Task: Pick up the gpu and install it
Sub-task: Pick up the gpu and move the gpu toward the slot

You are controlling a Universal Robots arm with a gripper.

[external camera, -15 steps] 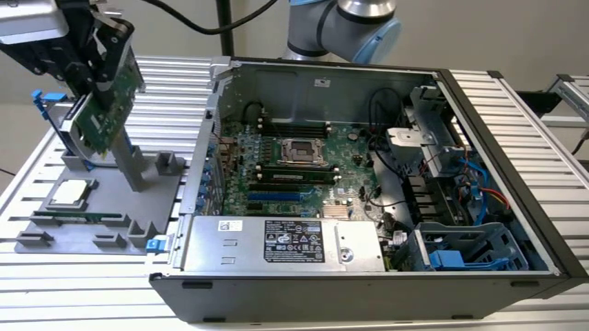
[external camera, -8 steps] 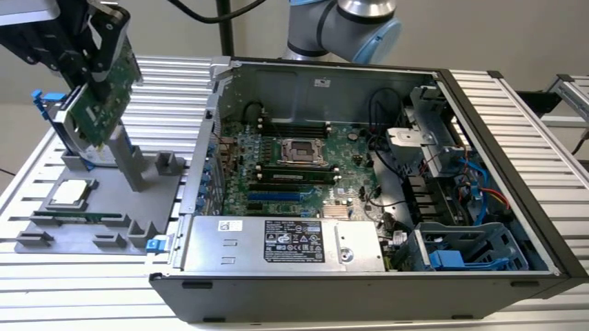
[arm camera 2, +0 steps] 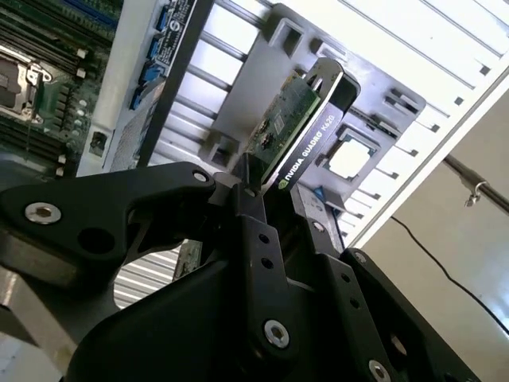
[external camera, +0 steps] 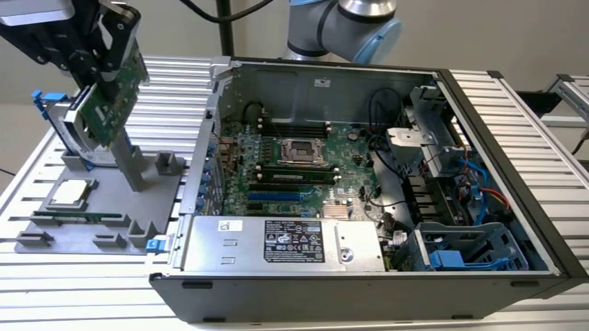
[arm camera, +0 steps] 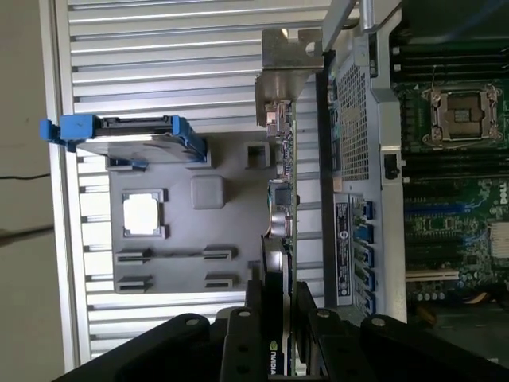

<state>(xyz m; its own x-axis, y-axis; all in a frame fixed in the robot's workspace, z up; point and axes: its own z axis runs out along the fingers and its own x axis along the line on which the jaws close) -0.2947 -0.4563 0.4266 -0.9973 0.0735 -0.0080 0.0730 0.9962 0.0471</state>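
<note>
Black pincer (arm camera 2: 274, 189) clasps the gpu (arm camera 2: 288, 121) above the grey tray (external camera: 120, 198) on the slatted metal table (external camera: 175, 77).

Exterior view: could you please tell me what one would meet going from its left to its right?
gpu → processor socket on the motherboard → blue drive caddy in the case's corner.

Robotics lab: slatted aluminium table (external camera: 520, 110), opened computer case (external camera: 368, 298), grey parts fixture (external camera: 118, 207)

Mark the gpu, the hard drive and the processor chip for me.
gpu (external camera: 114, 98): exterior view, green circuit board face.
hard drive (arm camera: 131, 143): first wrist view, silver body.
processor chip (arm camera: 141, 213): first wrist view, metal lid.
</note>
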